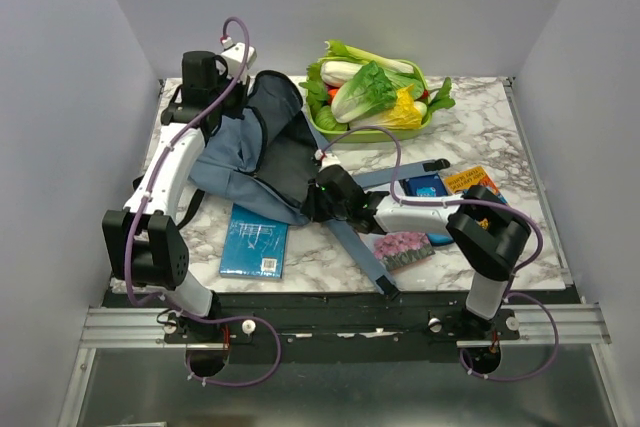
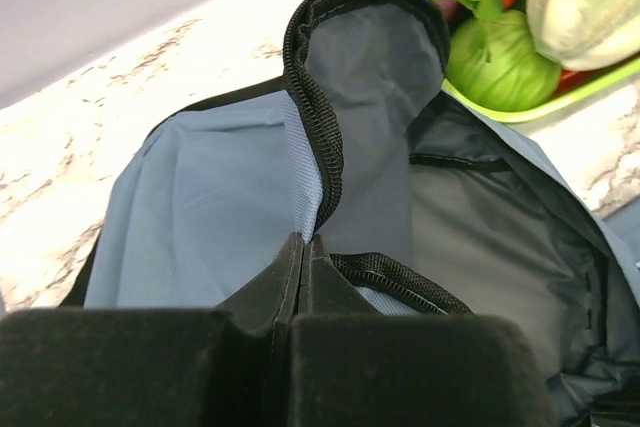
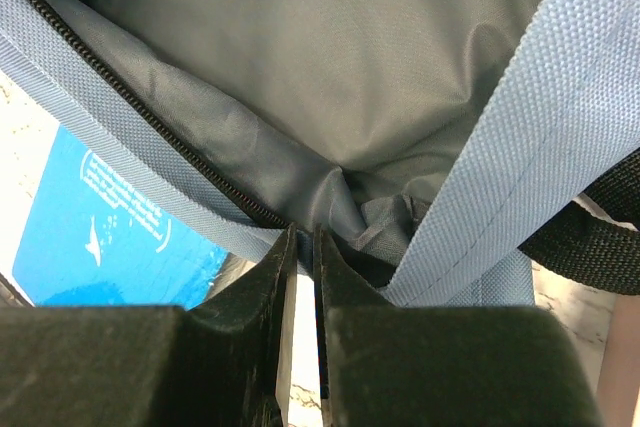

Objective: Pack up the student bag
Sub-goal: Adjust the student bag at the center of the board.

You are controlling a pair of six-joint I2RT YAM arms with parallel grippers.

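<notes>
Student bag [image 1: 232,162], soft grey-blue fabric, unzipped wide, dark grey lining showing

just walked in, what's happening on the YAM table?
The left gripper is shut on the zipper rim of the student bag, holding the opening up. The right gripper sits at the near rim, jaws almost together; whether it pinches fabric is unclear. The blue book lies on the table beside the bag, not yet packed.

Left arm [image 1: 168,169] and right arm [image 1: 415,215] match — white links, boxy black joints, a purple cable [image 1: 127,247] looping along each. Fingers [image 2: 150,367] at lower frame are matte black wedges.
</notes>
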